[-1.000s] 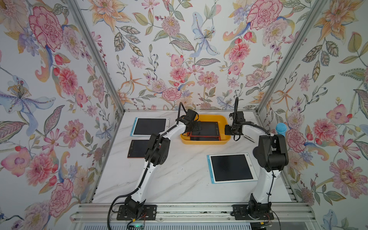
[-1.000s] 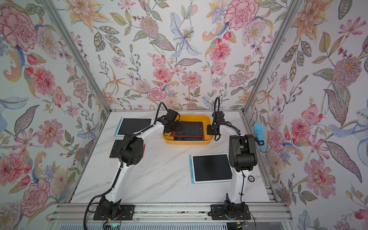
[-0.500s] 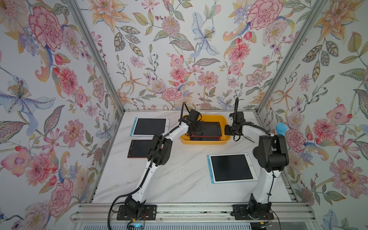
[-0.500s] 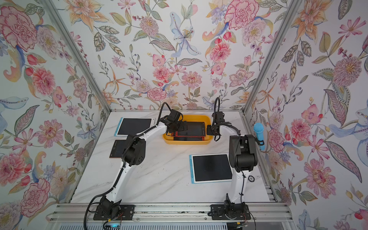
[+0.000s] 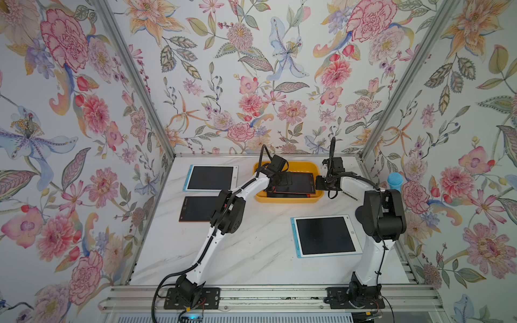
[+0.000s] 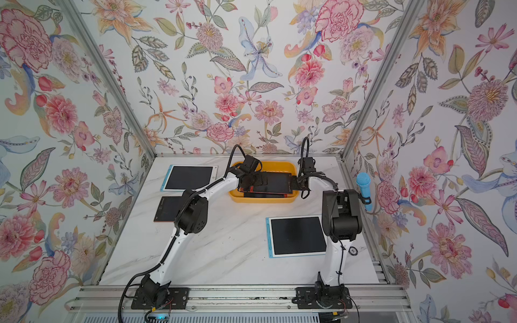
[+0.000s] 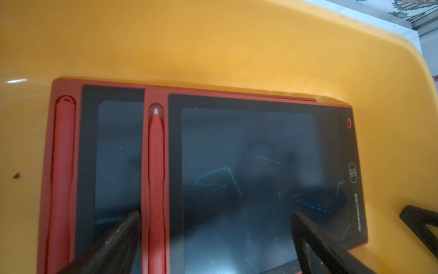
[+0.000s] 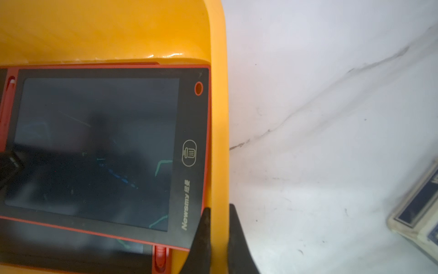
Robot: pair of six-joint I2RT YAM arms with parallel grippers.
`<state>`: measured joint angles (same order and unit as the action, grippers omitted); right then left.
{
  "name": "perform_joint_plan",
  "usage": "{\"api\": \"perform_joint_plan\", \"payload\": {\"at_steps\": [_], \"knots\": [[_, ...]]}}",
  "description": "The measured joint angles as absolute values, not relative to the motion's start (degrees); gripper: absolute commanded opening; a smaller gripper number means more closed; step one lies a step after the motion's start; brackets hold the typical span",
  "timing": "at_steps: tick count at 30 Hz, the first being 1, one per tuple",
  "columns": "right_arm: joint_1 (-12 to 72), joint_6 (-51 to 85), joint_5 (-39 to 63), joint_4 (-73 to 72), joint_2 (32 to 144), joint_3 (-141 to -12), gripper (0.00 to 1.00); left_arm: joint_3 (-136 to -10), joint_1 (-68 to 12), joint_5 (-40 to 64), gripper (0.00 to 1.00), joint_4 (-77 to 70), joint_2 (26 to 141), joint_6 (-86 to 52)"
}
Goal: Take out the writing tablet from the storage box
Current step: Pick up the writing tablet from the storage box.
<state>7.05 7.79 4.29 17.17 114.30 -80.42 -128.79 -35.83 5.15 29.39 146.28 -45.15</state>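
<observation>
One writing tablet lies atop a second tablet in the storage box; right gripper pinches the rim, seemingly firmly, so left gripper, spread above, should catch one edge squarely.

The storage box, a shallow yellow-orange tub, stands at the upper middle of a top view. Inside, a red-framed writing tablet with a dark scribbled screen lies on a second red tablet, shifted sideways.

The box is yellow-orange. Its tablets have red frames and dark screens. The table is white, grey-veined marble; the walls pink-and-orange floral.
</observation>
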Motion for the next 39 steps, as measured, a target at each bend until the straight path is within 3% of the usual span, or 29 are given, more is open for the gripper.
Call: {"api": "perform_joint_plan", "payload": {"at_steps": [17,39], "knots": [[7.07,8.45,4.73,16.36,113.69,-79.35,0.0,-129.12,-36.71,4.45,1.0,30.63,146.28,-44.97],[7.05,9.43,2.7,16.34,112.05,-77.17,0.0,-117.14,-37.32,10.39,1.0,21.61,138.56,-57.8]]}}
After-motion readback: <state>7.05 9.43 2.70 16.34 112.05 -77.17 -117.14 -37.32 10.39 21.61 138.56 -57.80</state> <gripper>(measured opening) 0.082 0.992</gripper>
